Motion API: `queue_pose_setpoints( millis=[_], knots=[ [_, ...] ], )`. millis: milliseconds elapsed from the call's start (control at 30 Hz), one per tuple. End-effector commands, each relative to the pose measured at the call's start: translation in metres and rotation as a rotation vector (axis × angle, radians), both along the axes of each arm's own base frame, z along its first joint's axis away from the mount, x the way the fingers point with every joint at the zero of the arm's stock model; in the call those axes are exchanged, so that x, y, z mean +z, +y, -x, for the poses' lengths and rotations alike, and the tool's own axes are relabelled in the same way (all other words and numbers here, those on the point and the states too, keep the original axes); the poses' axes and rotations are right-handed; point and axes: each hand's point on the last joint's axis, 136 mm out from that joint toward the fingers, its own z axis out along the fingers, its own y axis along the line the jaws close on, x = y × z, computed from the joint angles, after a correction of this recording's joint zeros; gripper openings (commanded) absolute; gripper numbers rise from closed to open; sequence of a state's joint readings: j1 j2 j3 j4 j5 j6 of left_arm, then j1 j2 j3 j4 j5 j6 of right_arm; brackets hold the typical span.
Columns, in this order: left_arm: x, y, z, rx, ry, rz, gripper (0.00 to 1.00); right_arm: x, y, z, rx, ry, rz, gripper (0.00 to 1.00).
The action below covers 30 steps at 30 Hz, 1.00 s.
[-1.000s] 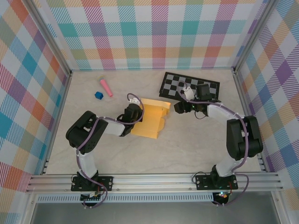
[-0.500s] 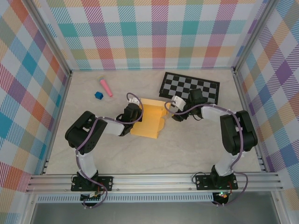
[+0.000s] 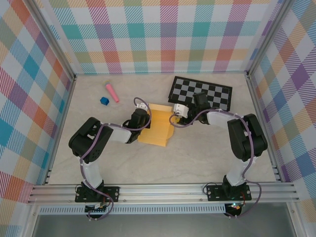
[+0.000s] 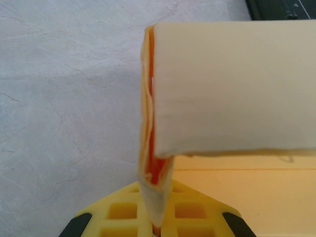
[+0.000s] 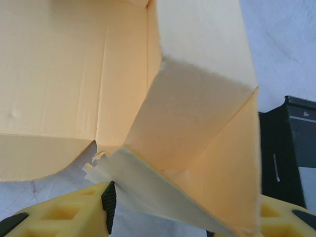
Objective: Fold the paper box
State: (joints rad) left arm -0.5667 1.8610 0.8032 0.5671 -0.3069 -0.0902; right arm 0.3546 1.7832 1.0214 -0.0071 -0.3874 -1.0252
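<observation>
The paper box (image 3: pixel 159 127) is yellow-orange cardboard, partly folded, lying mid-table. My left gripper (image 3: pixel 146 120) is at its left side, shut on a raised side wall. In the left wrist view that wall's edge (image 4: pixel 150 148) runs down between the yellow fingers (image 4: pixel 123 217) of the left gripper (image 4: pixel 157 226). My right gripper (image 3: pixel 173 116) is at the box's right end. In the right wrist view the box's corner flaps (image 5: pixel 187 123) sit between the spread fingers (image 5: pixel 64 215) of the right gripper (image 5: pixel 185 215), which is open around them.
A black-and-white checkered board (image 3: pixel 200 91) lies just behind the right gripper, its dark edge (image 5: pixel 289 148) close to the box. A pink stick (image 3: pixel 112 92) and a small blue cube (image 3: pixel 103 100) lie at the back left. Plaid walls enclose the table.
My right gripper moved left from over the checkered board onto the box's right end, and its jaws narrowed. The left gripper kept its hold and place.
</observation>
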Motion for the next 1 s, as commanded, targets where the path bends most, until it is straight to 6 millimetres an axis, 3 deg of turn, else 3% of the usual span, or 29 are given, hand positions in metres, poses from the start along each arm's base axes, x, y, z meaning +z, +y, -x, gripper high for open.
queue_pose_setpoints(
  millis=[0, 367, 567, 967],
  knots=[
    [-0.018, 0.001, 0.008, -0.016, 0.082, -0.013, 0.0, 0.022, 0.014, 0.015, 0.091, -0.028, -0.051, 0.5],
    [-0.021, -0.001, 0.008, -0.011, 0.099, 0.0, 0.0, 0.017, 0.034, 0.031, 0.105, 0.071, -0.075, 0.49],
    [-0.023, -0.001, 0.009, 0.003, 0.104, 0.021, 0.0, 0.011, 0.038, 0.012, -0.049, 0.097, -0.087, 0.47],
    [-0.022, -0.001, 0.012, 0.03, 0.105, 0.057, 0.0, 0.029, 0.042, -0.02, -0.407, 0.075, -0.189, 0.46]
  ],
)
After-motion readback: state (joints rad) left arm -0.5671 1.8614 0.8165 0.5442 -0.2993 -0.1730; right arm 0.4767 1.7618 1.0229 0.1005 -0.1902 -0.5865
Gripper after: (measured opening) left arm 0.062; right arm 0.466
